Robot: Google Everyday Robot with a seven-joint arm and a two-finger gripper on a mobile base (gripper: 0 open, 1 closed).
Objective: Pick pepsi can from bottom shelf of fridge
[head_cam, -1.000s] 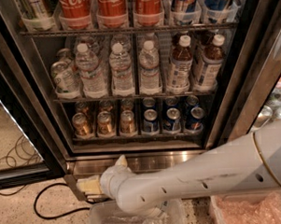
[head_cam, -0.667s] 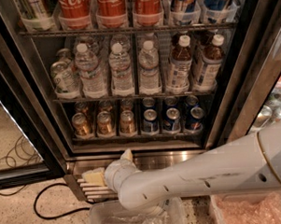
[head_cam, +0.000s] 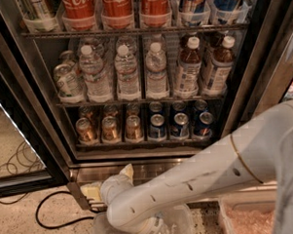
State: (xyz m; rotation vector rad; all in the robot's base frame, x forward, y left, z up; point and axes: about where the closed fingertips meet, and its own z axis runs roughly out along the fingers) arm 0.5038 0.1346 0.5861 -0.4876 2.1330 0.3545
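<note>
The fridge (head_cam: 33,94) stands open in front of me. Its bottom shelf (head_cam: 143,144) holds short gold-brown cans (head_cam: 110,129) on the left and blue pepsi cans (head_cam: 180,125) with silver tops on the right, in three rows. My gripper (head_cam: 94,193) is low at the left, in front of the ribbed steel base (head_cam: 153,168), well below the shelf and left of the pepsi cans. It holds nothing that I can see. My white arm (head_cam: 212,169) reaches in from the right.
Water bottles (head_cam: 127,73) and brown drink bottles (head_cam: 217,67) fill the rack above. Red Coca-Cola cans (head_cam: 117,5) stand on the top shelf. The glass door (head_cam: 16,144) hangs open at the left, with a black cable (head_cam: 53,211) on the floor. Clear bins (head_cam: 248,217) sit below.
My gripper has moved a little along the fridge's steel base. The cans have not moved.
</note>
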